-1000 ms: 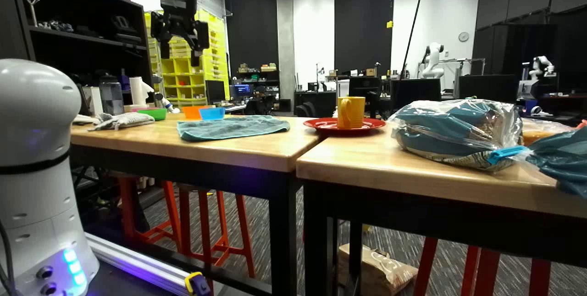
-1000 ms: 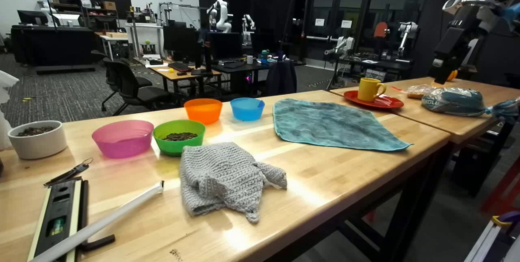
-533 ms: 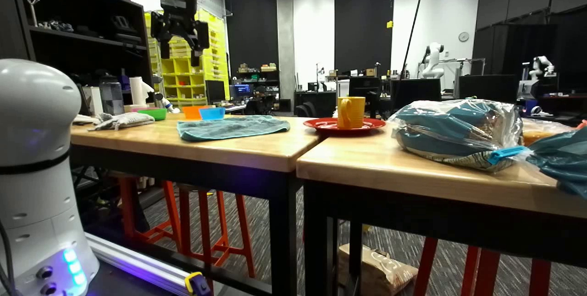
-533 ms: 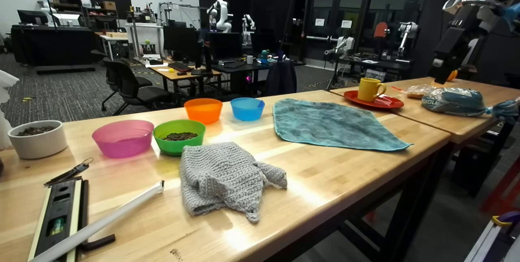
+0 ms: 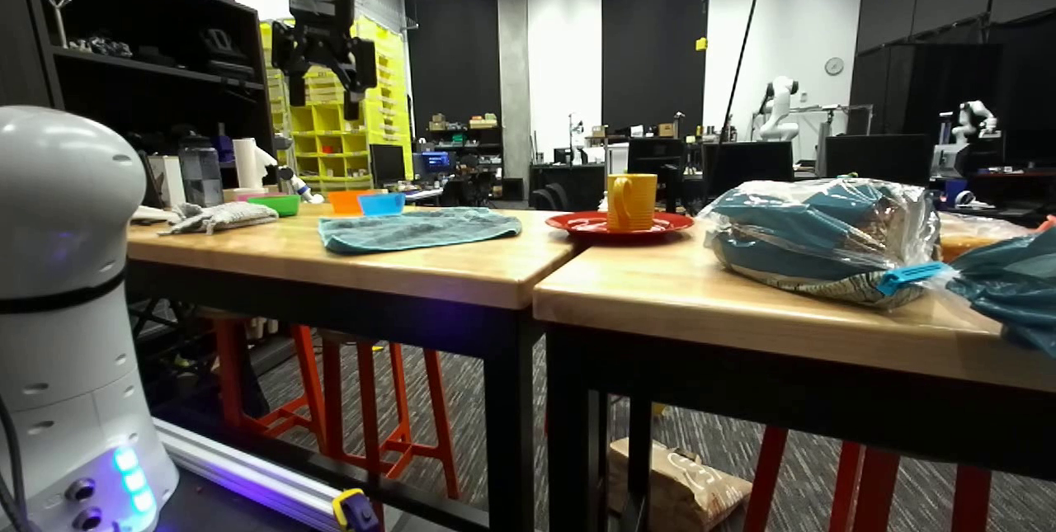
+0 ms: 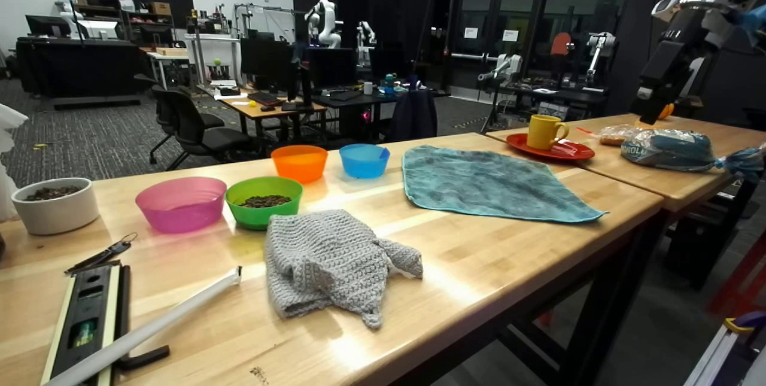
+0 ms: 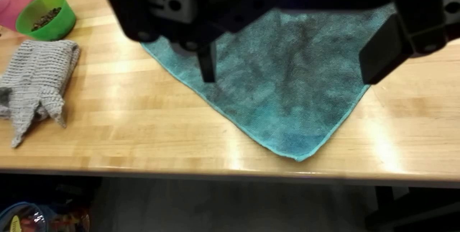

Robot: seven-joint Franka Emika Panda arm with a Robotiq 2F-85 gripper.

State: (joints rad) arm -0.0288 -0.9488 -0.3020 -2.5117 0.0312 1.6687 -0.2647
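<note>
open gripper (image 5: 324,103) raised high, teal cloth (image 6: 485,185) spread below

a wooden table (image 6: 473,248) stands just beside a second wooden table (image 5: 652,278). the white robot arm (image 5: 62,268) has its base next to the first. its gripper hangs well above the table, jaws wide apart and holding nothing; in the wrist view they frame the teal cloth. that cloth lies flat on the first table, one corner pointing at the edge and stopping short of it. a filled plastic bag (image 5: 825,223) rests on the second table. a rumpled grey knit cloth (image 6: 335,260) lies on the first, well apart from the teal cloth. a red plate (image 5: 573,223) sits near the gap between the tables. a white bowl (image 6: 63,215), a pink bowl (image 6: 179,211), a green bowl (image 6: 261,217), an orange bowl (image 6: 299,166) and a blue bowl (image 6: 364,163) share the first table. a yellow mug (image 6: 543,133) stands upright on the plate. dark pellets (image 6: 264,201) lie in the green and white bowls.
</note>
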